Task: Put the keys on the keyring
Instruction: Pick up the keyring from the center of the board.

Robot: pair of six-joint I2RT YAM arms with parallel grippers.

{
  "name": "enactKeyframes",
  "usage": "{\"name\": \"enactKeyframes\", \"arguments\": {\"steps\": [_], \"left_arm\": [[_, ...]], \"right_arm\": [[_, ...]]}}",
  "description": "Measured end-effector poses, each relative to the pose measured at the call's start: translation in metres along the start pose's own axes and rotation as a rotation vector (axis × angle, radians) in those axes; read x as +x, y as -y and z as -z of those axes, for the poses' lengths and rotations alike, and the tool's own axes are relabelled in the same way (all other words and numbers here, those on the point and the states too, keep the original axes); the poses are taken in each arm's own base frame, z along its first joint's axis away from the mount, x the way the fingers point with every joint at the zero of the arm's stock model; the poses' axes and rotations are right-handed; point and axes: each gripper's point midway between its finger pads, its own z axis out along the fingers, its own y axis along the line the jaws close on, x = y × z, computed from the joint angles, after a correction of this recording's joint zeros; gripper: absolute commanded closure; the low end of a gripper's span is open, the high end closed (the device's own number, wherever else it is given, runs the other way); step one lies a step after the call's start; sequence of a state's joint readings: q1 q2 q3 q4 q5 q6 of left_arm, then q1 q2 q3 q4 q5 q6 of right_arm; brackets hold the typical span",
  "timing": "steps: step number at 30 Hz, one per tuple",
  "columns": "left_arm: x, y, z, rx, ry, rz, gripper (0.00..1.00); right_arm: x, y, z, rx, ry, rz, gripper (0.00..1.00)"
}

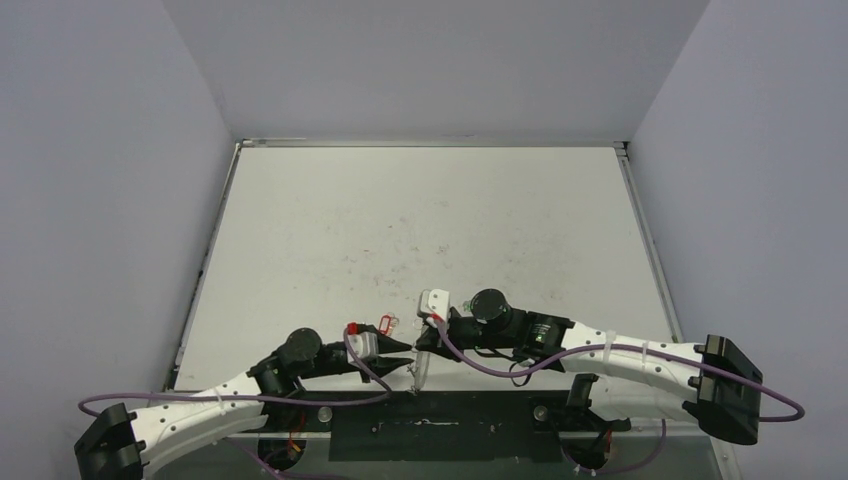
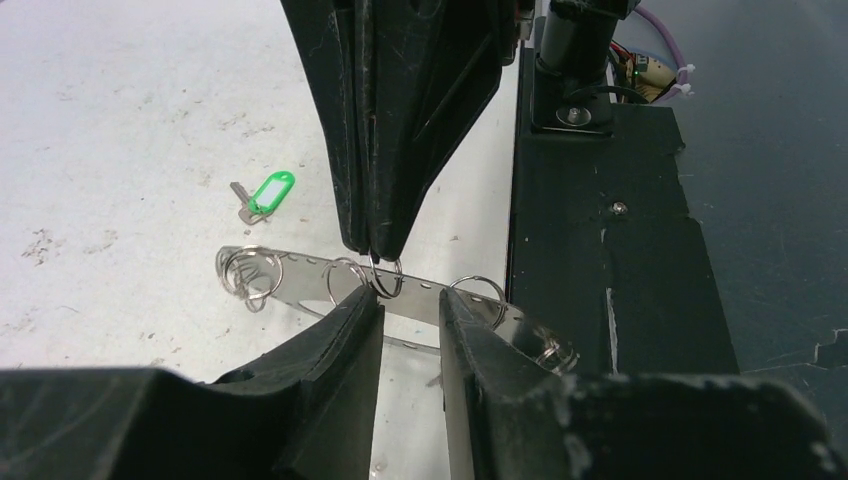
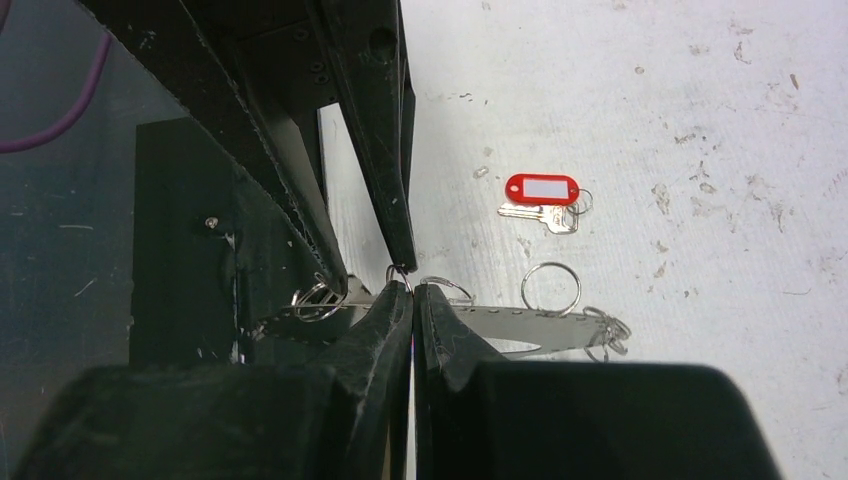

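The keyring (image 2: 300, 270) is a grey metal band loop fringed with small rings, held up in the air near the table's front edge (image 1: 418, 372). My right gripper (image 3: 412, 288) is shut on one small ring at the top of the keyring (image 3: 540, 320). My left gripper (image 2: 412, 298) faces it tip to tip with its jaws a narrow gap apart, both on one side of the band beside that ring; nothing is clamped between them. The key with the green tag (image 2: 268, 192) lies flat on the table beyond the keyring. On the opposite side, the red-tagged key (image 3: 541, 190) lies flat (image 1: 385, 323).
A black base plate (image 2: 600, 250) with the arm mounts runs along the near edge, below the keyring. The white table has a raised metal rim (image 1: 205, 270) and grey walls around it.
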State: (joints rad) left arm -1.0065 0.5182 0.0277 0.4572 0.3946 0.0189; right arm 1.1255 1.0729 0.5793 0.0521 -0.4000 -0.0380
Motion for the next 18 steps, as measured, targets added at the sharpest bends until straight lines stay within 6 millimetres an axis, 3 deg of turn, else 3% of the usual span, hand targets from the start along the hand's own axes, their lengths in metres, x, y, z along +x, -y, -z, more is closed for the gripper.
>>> {"name": "enactKeyframes", "arguments": {"steps": [10,18], "left_arm": [[0.0024,-0.0005,-0.0049,-0.004,-0.006,0.005,0.74],[0.0023,-0.0029,-0.0053,-0.024,-0.008,0.008,0.9]], "right_arm": [[0.0034,-0.0004,-0.0034,-0.005,-0.01,-0.003,1.0],[0.0022,-0.0018,-0.004,-0.009,-0.006,0.006,1.0]]}}
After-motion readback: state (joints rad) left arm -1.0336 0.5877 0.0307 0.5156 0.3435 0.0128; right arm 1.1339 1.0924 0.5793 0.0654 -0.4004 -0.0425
